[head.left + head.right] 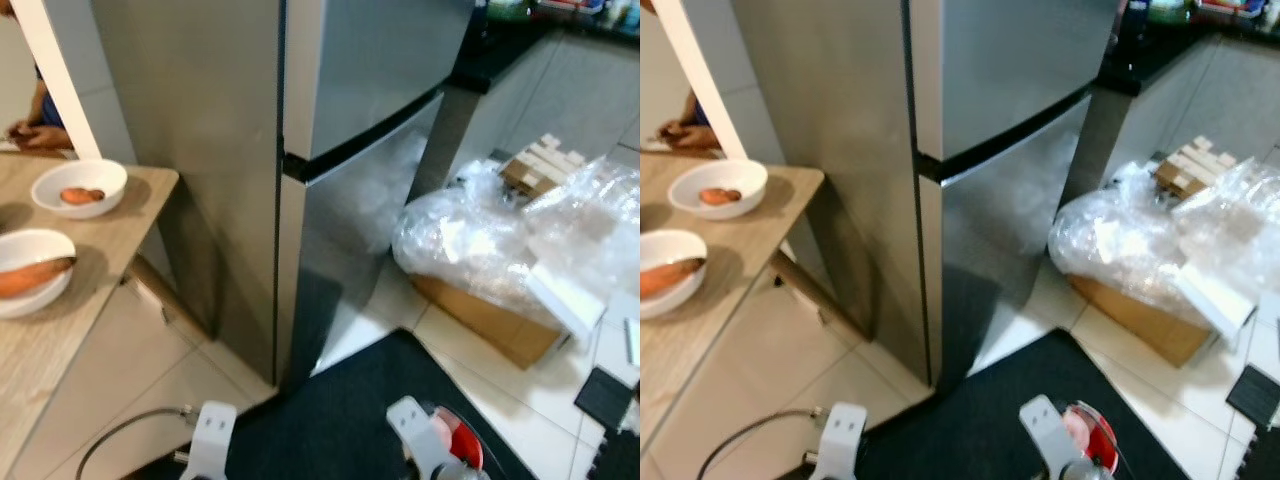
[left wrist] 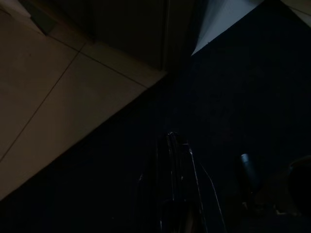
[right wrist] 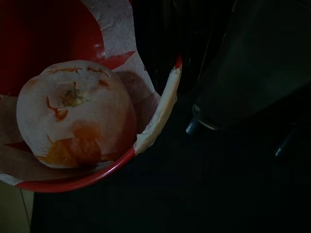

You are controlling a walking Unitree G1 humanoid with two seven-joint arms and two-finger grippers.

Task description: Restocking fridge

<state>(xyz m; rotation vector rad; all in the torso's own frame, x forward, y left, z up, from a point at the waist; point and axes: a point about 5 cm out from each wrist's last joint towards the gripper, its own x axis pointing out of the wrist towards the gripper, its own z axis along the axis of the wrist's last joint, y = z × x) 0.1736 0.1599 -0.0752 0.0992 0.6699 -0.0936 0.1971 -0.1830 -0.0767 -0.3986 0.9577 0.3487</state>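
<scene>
1. Kitchen floor w/ dark mat (image 1: 340, 410); fridge (image 1: 330, 150) ahead, doors closed.
2. I see red bowl (image 3: 92, 177) w/ round fruit (image 3: 75, 114), near-right; right gripper holds bowl's rim.
3. Fruit looks soft, rolls; I'd hold bowl by rim, level.

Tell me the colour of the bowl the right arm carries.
Red bowl, clearest in the right wrist view.

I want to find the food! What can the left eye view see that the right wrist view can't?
Left eye view alone: the closed fridge, a wooden table holding two white bowls with orange food in them, and a plastic-covered box.

Right wrist view alone: up close, a round pale orange-streaked fruit on paper.

Both: the red bowl by the right arm, over the dark mat.
</scene>
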